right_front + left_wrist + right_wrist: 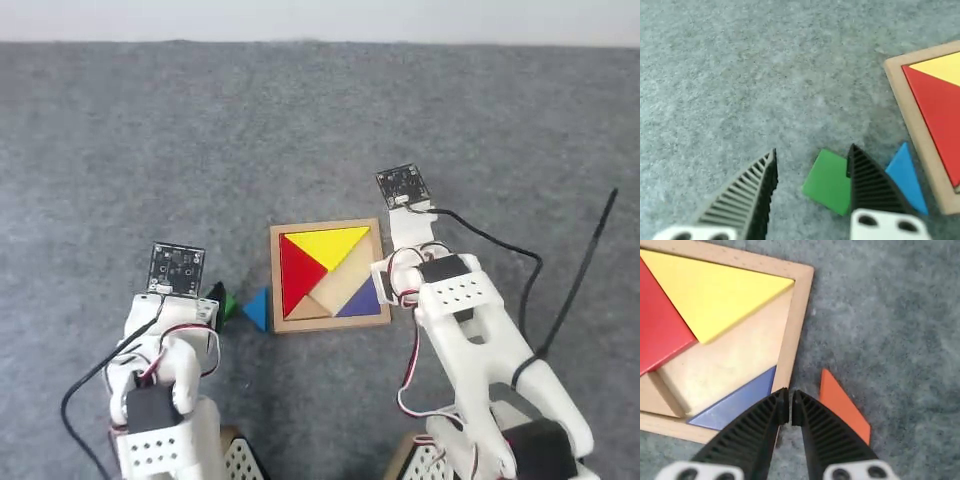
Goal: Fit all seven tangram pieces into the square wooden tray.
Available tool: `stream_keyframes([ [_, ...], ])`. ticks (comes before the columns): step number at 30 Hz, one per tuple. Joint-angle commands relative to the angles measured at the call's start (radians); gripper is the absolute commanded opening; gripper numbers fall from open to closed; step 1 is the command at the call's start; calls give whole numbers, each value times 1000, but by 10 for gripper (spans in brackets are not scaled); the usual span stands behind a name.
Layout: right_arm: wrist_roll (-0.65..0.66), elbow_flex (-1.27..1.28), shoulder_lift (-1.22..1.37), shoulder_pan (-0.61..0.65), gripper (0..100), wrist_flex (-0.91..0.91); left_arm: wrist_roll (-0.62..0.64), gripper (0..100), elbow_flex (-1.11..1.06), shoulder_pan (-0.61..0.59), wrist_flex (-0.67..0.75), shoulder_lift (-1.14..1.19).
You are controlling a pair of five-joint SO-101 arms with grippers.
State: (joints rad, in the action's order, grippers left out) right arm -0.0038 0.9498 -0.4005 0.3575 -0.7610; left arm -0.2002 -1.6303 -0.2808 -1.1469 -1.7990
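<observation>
Left claw (813, 150) stands part open and empty, one finger (867, 182) over the edge of the green piece (829, 182); I think this is to pinch it. It and the blue triangle (904, 175) lie at 9 o'clock of the tray (274, 280), the blue one just beside the rim. Right claw (790, 391) is closed and empty at 4 o'clock, near the orange piece (842, 402). Open carpet on all sides gives room.

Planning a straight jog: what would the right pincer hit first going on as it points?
Probably the rim of the wooden tray beside the blue-violet piece: the shut right pincer points at that edge. Depth is unclear; it might meet carpet beside the orange piece.
</observation>
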Motion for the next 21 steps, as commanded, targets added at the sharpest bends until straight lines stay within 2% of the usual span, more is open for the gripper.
stream_keyframes([
  [1, 6, -8, -54, -12, 38, 18, 2, 234, 71, 8, -14, 15],
  [5, 5, -8, -54, -13, 36, 18, 0, 233, 122, 8, 44, 204],
  [13, 5, -8, -54, -13, 35, 19, -2, 231, 332, 17, 218, 882],
  [17, 3, -8, -54, -13, 34, 19, -21, 231, 466, 92, 218, 1174],
  [21, 3, 28, -113, -13, 34, 24, -21, 231, 588, 98, 210, 1361],
])
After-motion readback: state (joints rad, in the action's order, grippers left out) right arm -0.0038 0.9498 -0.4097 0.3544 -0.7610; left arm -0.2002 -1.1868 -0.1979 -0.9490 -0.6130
